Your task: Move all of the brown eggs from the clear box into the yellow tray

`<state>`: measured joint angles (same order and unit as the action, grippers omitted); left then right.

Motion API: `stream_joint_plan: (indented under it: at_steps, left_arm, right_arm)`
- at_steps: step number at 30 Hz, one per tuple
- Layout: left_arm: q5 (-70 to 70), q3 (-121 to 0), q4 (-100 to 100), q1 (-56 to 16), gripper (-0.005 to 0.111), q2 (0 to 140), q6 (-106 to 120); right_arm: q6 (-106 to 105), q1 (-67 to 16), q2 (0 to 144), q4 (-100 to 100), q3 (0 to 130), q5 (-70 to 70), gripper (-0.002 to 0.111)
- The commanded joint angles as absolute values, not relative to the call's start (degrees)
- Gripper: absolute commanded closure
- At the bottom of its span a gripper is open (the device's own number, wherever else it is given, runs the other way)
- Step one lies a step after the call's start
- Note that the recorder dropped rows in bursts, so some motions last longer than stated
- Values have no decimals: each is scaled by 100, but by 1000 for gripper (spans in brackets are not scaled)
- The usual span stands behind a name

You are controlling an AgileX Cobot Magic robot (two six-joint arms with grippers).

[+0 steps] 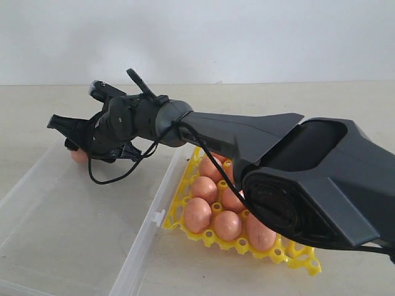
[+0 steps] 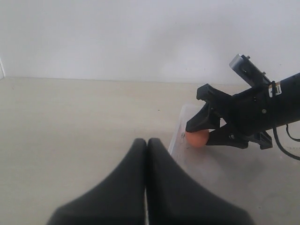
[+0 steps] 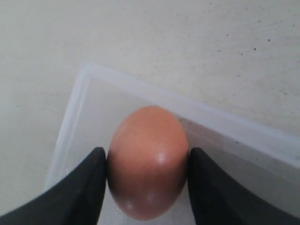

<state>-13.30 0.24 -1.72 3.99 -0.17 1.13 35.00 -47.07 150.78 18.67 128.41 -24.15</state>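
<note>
One brown egg (image 1: 78,155) lies in the far left corner of the clear box (image 1: 147,213). My right gripper (image 1: 71,145) has reached across to it. In the right wrist view its two fingers (image 3: 89,183) press on both sides of the egg (image 3: 147,140), close to the box's corner wall (image 3: 140,86). The left wrist view shows the same grip on the egg (image 2: 198,138) from the side. The yellow tray (image 1: 297,257) sits right of the box and holds several brown eggs (image 1: 197,214); the arm hides part of it. My left gripper (image 2: 146,143) is shut and empty above the bare table beside the box.
The clear box's long wall with its clip tab (image 1: 158,217) runs between the box floor and the yellow tray. The right arm's dark body (image 1: 296,179) hangs over the tray's far side. A pale wall (image 1: 197,37) stands behind the beige table.
</note>
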Motion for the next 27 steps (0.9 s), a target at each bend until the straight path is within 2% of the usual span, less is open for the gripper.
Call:
stream_joint_plan:
  at_steps: [1, 3, 9, 10, 24, 27]
  left_arm:
    - [-1330, 0, -203, 404, 111, 0, 116]
    - [-1330, 0, -203, 404, 111, 0, 116]
    - [-1330, 0, -203, 404, 111, 0, 116]
    - [-1330, 0, -203, 404, 111, 0, 116]
    - [-1330, 0, -203, 404, 111, 0, 116]
    - [-1330, 0, -203, 404, 111, 0, 116]
  right_arm:
    - [3436, -4689, 15107, 1882, 12862, -2478, 75]
    - [3388, -4689, 15087, 1882, 12862, -2515, 80]
    - [2866, -4689, 14731, 1517, 12862, -2730, 107]
    - [2789, -4689, 14632, 1400, 12862, -2764, 108]
    - [1412, -4711, 13648, 752, 12849, -3568, 108]
    - [1287, -4724, 13351, 651, 12461, -3345, 108]
